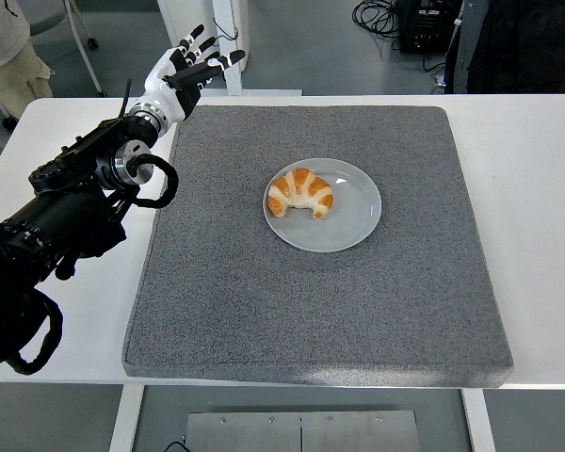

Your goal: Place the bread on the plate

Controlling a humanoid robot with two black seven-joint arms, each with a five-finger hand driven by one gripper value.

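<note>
A golden croissant (pixel 300 193) lies on the left part of a grey round plate (pixel 350 212), which sits on a grey mat (pixel 311 311) in the middle of the white table. My left hand (pixel 190 68) is at the mat's far left corner, well away from the plate. Its fingers are spread and it holds nothing. The black left arm (pixel 66 217) runs down the left side of the table. My right hand does not show.
The white table (pixel 537 188) shows bare on both sides of the mat. A person's clothing (pixel 5 42) shows at the top left corner. Cables and dark equipment (pixel 424 24) lie on the floor beyond the table.
</note>
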